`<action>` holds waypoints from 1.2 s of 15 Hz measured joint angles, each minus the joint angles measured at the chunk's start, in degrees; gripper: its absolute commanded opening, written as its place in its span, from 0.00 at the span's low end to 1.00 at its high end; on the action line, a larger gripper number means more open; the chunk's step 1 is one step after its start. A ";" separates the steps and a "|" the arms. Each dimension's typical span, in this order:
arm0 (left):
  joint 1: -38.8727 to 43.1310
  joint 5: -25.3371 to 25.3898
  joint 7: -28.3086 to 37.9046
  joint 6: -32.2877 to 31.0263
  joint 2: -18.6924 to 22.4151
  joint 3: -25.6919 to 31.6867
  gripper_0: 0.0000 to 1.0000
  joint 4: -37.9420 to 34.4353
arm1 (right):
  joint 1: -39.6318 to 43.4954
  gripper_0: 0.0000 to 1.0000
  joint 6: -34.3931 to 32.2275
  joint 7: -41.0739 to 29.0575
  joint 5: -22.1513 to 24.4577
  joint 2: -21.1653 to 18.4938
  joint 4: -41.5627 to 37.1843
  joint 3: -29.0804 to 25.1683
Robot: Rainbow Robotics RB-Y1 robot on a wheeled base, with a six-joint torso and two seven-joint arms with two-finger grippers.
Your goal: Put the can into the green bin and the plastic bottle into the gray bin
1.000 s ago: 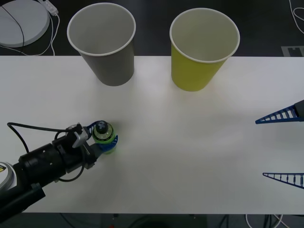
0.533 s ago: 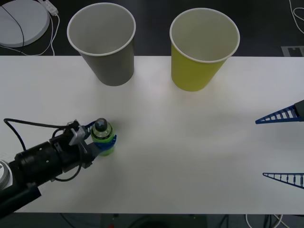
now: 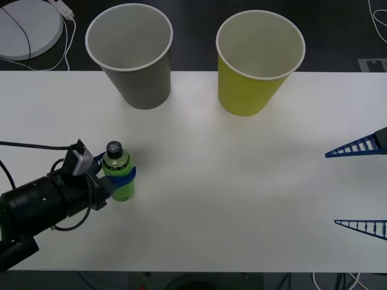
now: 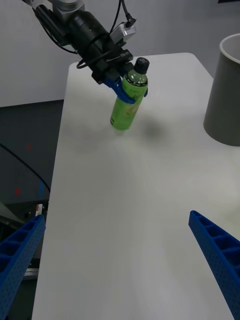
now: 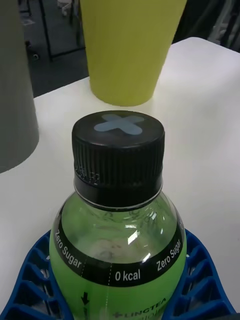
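Plastic bottle of green liquid, capped, clamped upright in left tool; right tool apart.

White desk, matte, plain top. Two large paper cups stand upright on it near its far edge: gray bin and green bin, side by side, apart from each other. Gray bin lies ahead of the left claw, well apart; green bin farther off toward the right claw's side. Plastic bottle upright within the left claw; whether its base touches the desk cannot be told.
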 measured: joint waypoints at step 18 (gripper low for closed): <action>12.94 -23.24 38.97 -5.76 6.30 22.33 0.00 -12.00 | 0.00 1.00 0.00 0.00 0.00 0.00 0.00 0.00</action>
